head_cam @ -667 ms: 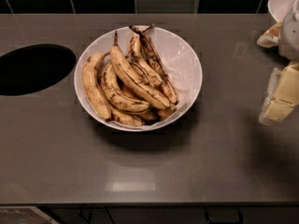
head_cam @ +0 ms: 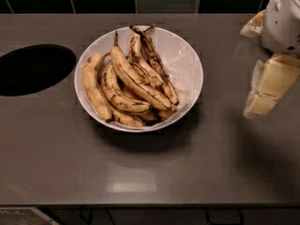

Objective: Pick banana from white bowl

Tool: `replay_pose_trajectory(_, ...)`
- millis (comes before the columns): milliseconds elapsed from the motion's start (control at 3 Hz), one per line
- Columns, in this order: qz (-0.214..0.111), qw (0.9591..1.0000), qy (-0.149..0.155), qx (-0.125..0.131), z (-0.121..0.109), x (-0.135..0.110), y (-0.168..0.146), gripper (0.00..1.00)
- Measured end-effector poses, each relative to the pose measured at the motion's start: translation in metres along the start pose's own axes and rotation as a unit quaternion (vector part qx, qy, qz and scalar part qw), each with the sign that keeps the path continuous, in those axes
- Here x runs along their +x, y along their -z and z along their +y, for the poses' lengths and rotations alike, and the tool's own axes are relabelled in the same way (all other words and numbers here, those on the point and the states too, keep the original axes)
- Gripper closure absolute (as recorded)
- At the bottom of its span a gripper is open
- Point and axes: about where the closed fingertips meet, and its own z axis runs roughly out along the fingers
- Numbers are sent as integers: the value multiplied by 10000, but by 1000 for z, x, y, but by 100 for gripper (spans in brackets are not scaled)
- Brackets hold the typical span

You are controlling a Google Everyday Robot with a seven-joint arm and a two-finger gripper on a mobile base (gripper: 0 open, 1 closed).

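Note:
The white bowl (head_cam: 187,55) stands on the grey counter, a little left of the middle, and holds several overripe bananas. The banana (head_cam: 136,81), the longest one with dark streaks and a thin dark stem pointing away, lies diagonally on top of the pile. My gripper (head_cam: 269,86), cream-coloured, hangs from the white arm (head_cam: 281,20) at the right edge. It is above the counter, well to the right of the bowl, and touches nothing in it.
A dark oval opening (head_cam: 33,69) is sunk in the counter at the left. A pale, tan-edged part of my gripper shows at the back right, partly behind the arm. A black tiled wall runs along the back. The counter's front edge (head_cam: 140,204) is near.
The arm has come further into view at the top right and the gripper has shifted slightly left. The bowl and bananas have not moved.

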Motion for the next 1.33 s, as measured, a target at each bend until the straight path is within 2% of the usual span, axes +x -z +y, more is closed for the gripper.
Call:
replay_pose_trajectory(333,-286,9982,523,45,10,-51,9,0)
replay_pose_trajectory(667,-286,9982,523,45,10,-51,9,0)
replay_pose_trajectory(1000,-452,9979,447,120,9,-56,15,0)
replay_pose_trajectory(1333,-1106,9934,193,211,4,-76,13,0)
